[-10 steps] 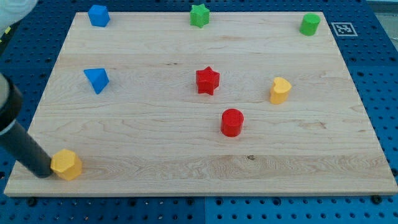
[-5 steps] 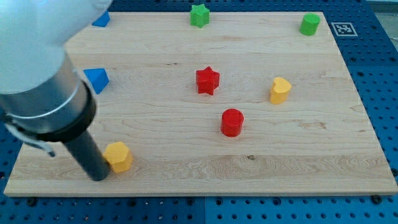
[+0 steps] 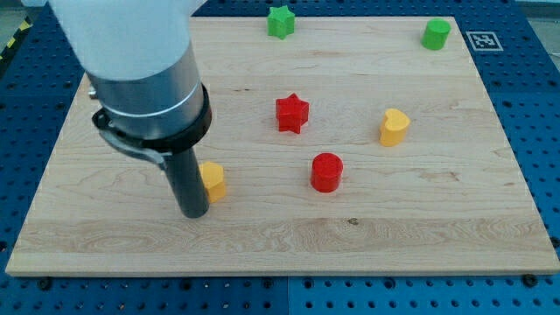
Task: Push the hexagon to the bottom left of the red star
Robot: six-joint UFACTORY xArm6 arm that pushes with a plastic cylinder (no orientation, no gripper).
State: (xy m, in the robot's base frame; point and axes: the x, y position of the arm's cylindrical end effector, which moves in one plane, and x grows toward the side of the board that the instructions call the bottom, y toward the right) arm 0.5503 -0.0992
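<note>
The yellow hexagon (image 3: 213, 180) lies on the wooden board (image 3: 411, 219), below and to the left of the red star (image 3: 292, 114). My tip (image 3: 193, 211) rests on the board against the hexagon's left side. The arm's wide body covers the board's upper left, so the two blue blocks seen earlier are hidden.
A red cylinder (image 3: 326, 171) stands below and right of the red star. A yellow block (image 3: 394, 127) sits further right. A green star (image 3: 280, 21) is at the view's top middle and a green cylinder (image 3: 436, 34) at the top right.
My tip has pushed the yellow hexagon from the board's bottom left corner up and to the right, toward the red star. The arm now hides both blue blocks.
</note>
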